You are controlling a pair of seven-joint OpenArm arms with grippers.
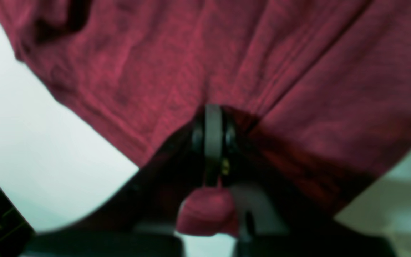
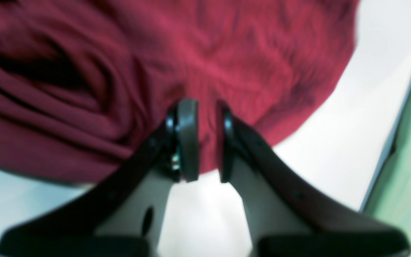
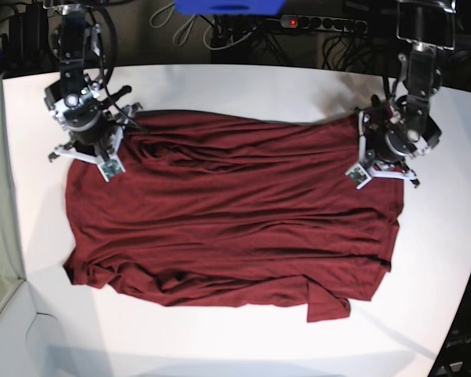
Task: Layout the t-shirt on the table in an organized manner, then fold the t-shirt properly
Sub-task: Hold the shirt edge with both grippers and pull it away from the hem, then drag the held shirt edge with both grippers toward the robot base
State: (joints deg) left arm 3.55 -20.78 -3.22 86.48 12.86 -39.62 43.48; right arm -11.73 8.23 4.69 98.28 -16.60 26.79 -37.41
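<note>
The maroon t-shirt (image 3: 235, 212) lies spread and wrinkled across the white table (image 3: 243, 86), with one flap sticking out at its front right. In the base view my left arm (image 3: 392, 133) stands at the shirt's right back corner and my right arm (image 3: 86, 126) at its left back corner. My left gripper (image 1: 212, 121) is shut on the t-shirt (image 1: 227, 53), and a bunch of cloth pokes out behind the fingers. My right gripper (image 2: 205, 139) sits on the t-shirt's (image 2: 227, 53) edge. Its jaws stand narrowly apart, cloth fills the gap, and folds run toward it.
A power strip with cables (image 3: 322, 23) and a blue object (image 3: 228, 6) lie beyond the table's back edge. A pale green surface (image 2: 405, 160) borders the table beside my right gripper. Bare white tabletop (image 1: 30, 142) surrounds the shirt on all sides.
</note>
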